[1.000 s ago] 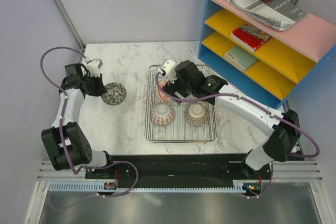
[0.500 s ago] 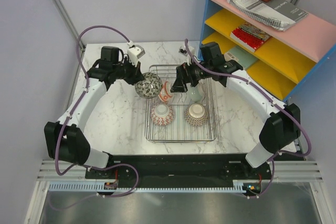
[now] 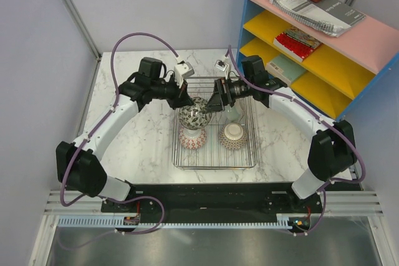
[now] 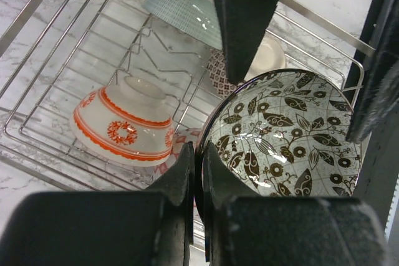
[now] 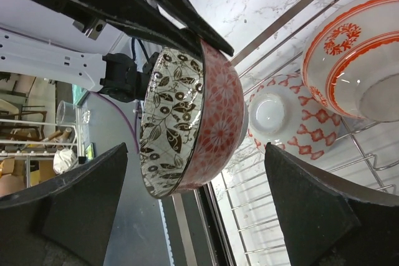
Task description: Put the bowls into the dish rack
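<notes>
My left gripper is shut on the rim of a bowl with a dark leaf pattern inside and a red pattern outside. It holds the bowl tilted on edge over the dish rack. The left wrist view shows the fingers pinching the rim of this bowl. My right gripper is open, its wide-apart jaws standing on either side of the held bowl without touching it. In the rack lie an orange-and-white bowl, a pale teal bowl, a red-diamond bowl and another patterned bowl.
A blue shelf unit with books stands at the back right, close behind the rack. Marble tabletop lies left of the rack. The rack's upright wire tines rise between the bowls.
My left arm has carried the leaf-patterned bowl rightwards and nearer, from the rack's left edge to over the rack. The right gripper has stayed open beside it.
</notes>
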`<action>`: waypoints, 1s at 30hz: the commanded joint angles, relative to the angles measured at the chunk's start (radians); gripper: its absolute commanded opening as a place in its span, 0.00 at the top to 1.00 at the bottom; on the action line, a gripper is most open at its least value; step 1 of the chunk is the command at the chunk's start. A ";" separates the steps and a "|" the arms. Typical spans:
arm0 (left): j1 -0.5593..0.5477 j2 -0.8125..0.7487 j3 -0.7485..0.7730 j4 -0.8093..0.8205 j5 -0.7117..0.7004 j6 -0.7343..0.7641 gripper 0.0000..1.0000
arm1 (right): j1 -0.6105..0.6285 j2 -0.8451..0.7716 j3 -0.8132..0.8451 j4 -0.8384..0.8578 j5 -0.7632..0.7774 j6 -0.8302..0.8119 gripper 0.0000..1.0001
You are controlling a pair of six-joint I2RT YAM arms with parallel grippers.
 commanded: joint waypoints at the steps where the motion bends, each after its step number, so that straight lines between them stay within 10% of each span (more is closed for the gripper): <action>1: -0.021 -0.083 0.028 0.044 0.086 -0.007 0.98 | -0.005 0.008 -0.012 0.074 -0.059 0.020 0.02; 30: -0.038 -0.182 -0.112 0.207 0.055 -0.058 0.98 | 0.030 0.022 -0.134 0.431 -0.327 0.318 0.02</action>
